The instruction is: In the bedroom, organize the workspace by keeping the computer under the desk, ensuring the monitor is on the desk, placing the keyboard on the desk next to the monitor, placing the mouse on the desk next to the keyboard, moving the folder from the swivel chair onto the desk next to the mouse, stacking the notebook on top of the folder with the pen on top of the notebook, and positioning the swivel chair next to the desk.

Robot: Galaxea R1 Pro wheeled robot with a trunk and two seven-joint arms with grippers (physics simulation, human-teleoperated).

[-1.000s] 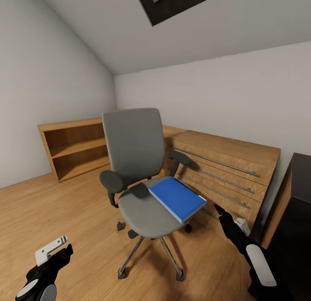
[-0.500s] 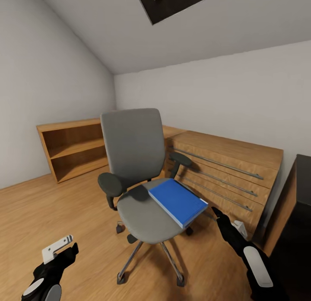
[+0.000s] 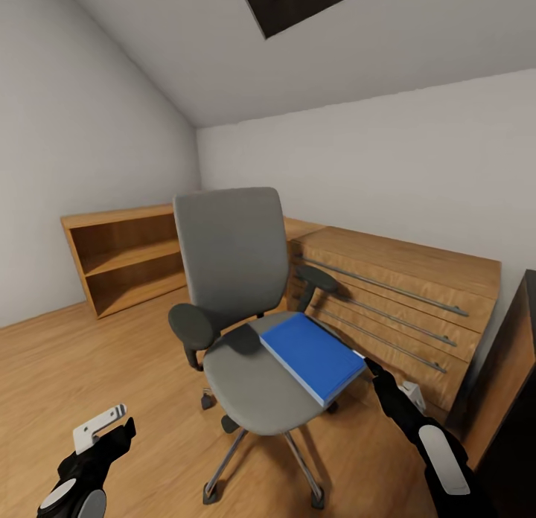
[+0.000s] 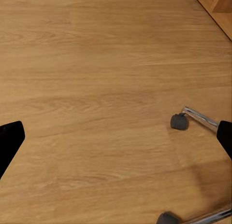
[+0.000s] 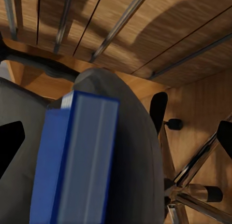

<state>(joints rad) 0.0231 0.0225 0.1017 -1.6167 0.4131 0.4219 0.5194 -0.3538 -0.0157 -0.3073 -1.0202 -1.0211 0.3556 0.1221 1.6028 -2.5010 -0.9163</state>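
Observation:
The grey swivel chair (image 3: 246,384) stands on the wooden floor in the middle of the head view. A bright blue folder (image 3: 316,356) lies flat on its seat, hanging over the seat's right edge. My right gripper (image 3: 378,375) hovers just right of the folder's near corner. In the right wrist view the gripper (image 5: 116,142) is open, with the folder (image 5: 77,156) and the seat (image 5: 130,151) straight ahead of it. My left gripper (image 3: 112,430) is low at the left, open over bare floor (image 4: 96,89), near a chair caster (image 4: 179,121).
A light wooden drawer chest (image 3: 402,295) with metal rail handles stands against the wall behind the chair. An open wooden shelf (image 3: 123,257) sits at the back left. A dark piece of furniture (image 3: 517,369) fills the right edge. The small white piece by the chest is part of my right gripper.
The whole view has shifted slightly and the chair looks a bit larger, so the camera has moved. My right gripper's tip now sits closer to the folder's near corner.

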